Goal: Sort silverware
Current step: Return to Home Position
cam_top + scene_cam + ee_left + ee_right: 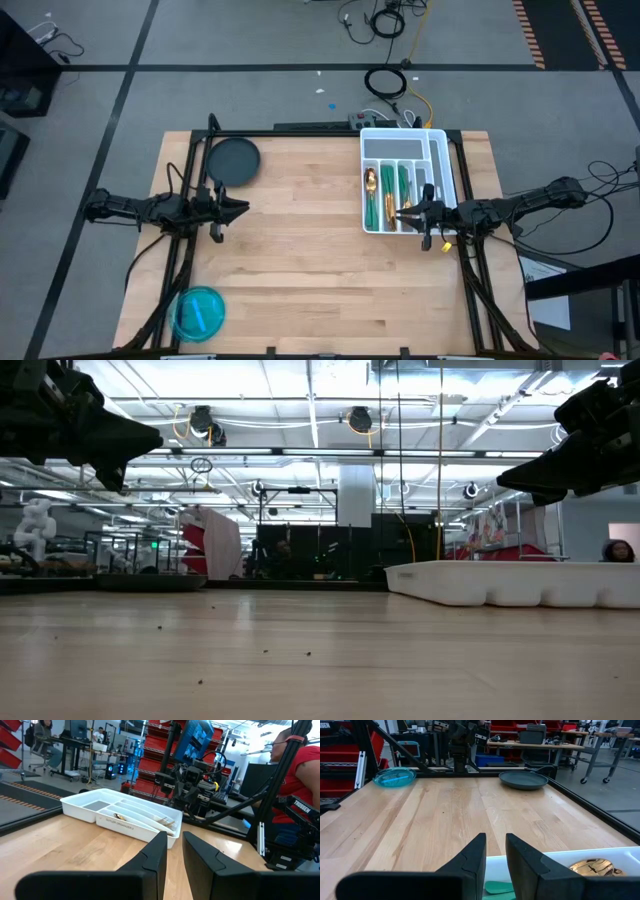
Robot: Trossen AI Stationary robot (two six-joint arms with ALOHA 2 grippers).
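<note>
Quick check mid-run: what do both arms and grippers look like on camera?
The left arm and right arm are slim, black and jointed, trailing black cables. The left gripper and right gripper each carry two dark angular fingers.

White "TROSSEN" lettering shows on the dark arm link [304, 806], well beyond the left gripper [174, 838]. Side print on the white divided plastic tray [125, 823]: "CUTLERY ORGANIZER".
</note>
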